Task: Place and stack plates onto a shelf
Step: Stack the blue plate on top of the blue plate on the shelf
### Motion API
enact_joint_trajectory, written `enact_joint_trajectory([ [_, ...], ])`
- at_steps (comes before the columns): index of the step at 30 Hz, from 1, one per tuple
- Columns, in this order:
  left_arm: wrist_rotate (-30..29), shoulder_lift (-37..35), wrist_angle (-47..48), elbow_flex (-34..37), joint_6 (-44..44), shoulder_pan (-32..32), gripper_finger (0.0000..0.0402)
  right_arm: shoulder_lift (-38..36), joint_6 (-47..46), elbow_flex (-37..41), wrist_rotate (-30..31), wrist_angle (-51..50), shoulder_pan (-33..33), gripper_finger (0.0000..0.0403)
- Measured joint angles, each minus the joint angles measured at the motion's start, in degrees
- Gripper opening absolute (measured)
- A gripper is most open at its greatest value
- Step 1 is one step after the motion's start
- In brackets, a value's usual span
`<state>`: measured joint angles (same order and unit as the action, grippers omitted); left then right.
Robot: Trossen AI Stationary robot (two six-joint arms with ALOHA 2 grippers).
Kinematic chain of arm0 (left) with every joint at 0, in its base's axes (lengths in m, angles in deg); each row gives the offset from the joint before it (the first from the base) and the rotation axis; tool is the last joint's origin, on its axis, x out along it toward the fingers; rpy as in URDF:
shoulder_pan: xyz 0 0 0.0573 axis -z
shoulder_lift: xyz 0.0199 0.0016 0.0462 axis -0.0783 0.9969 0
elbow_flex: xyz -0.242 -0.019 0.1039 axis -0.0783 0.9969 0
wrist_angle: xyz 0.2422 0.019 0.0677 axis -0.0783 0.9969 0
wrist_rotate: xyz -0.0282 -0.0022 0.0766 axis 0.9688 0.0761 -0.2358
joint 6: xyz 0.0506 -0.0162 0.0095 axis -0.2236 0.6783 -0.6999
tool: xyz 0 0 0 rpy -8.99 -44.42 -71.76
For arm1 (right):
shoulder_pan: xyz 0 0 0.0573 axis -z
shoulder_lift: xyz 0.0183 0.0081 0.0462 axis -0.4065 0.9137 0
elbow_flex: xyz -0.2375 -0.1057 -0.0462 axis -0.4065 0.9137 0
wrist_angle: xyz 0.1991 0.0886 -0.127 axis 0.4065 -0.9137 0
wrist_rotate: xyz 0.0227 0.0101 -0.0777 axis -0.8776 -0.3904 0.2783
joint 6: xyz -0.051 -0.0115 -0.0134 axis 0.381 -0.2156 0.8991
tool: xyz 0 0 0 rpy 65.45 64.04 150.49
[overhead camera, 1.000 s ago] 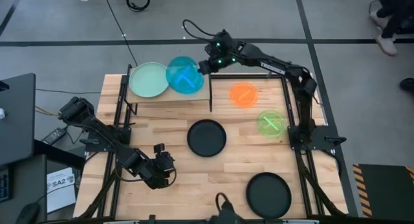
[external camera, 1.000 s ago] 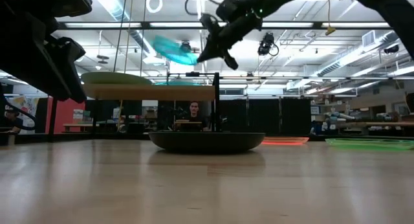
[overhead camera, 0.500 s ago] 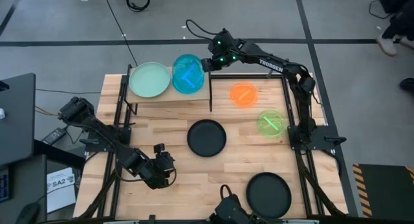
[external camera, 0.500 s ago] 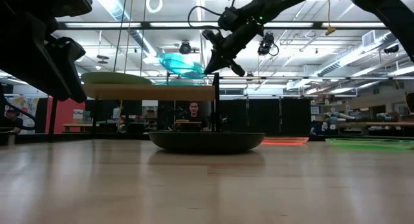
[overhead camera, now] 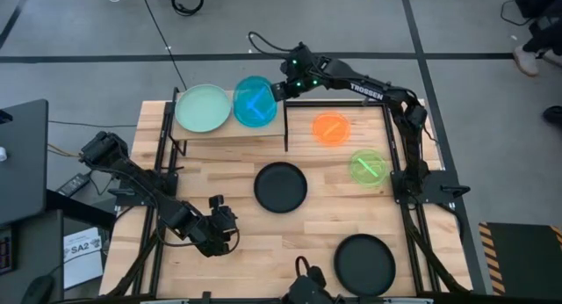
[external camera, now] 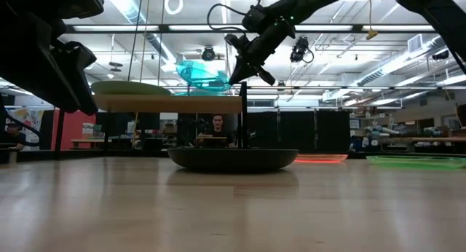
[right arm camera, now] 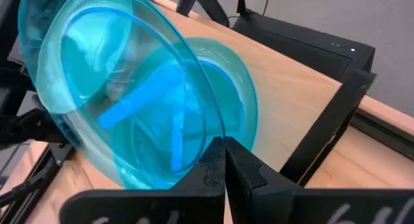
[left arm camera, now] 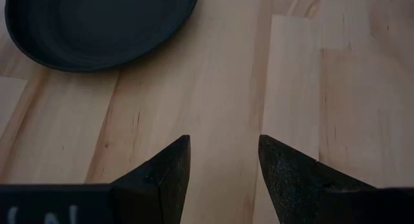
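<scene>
At the bottom edge of the high view a black plate (overhead camera: 364, 264) lies right of centre on the wooden tabletop (overhead camera: 263, 229). To its left, in the lower left of the frame, the left gripper (overhead camera: 221, 227) waits low over bare wood, its fingers (left arm camera: 163, 175) spread apart with nothing between them; its wrist view shows only planks and the rim of a dark plate. A second black plate (overhead camera: 281, 187) sits at the middle of the frame, and in the low view it fills the centre as a dark shallow dish (external camera: 233, 159). Right of it lies a bright green translucent plate (overhead camera: 368, 166), and above that, slightly to the left, an orange translucent plate (overhead camera: 331, 128).

Farther back, in the upper left part of the high view, the shelf (overhead camera: 230, 128) stands on thin black legs. A pale mint green plate (overhead camera: 203, 108) lies on its left half. Over its right half the right gripper (overhead camera: 279, 89) reaches in from the upper centre, its fingers pressed together on the rim of a blue translucent plate (overhead camera: 255, 101). The right wrist view shows this blue plate (right arm camera: 123, 88) tilted steeply, with another blue plate (right arm camera: 220, 114) lying under it on the shelf board. In the low view the held plate (external camera: 202, 73) hangs just above the shelf top (external camera: 167, 103), clamped by the right gripper (external camera: 237, 73) at its right edge. A person (external camera: 215, 125) sits in the room behind the table.
</scene>
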<state>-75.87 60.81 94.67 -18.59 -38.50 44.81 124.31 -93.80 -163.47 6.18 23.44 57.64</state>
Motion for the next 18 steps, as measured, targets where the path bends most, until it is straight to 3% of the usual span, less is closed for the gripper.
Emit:
enact_joint_trajectory([
  [18, 0.00, 0.00, -0.11, -0.02, 0.04, -0.01, 0.0189, 0.02, 1.49, 0.04, 1.51, -0.67, -0.97, 0.0004],
])
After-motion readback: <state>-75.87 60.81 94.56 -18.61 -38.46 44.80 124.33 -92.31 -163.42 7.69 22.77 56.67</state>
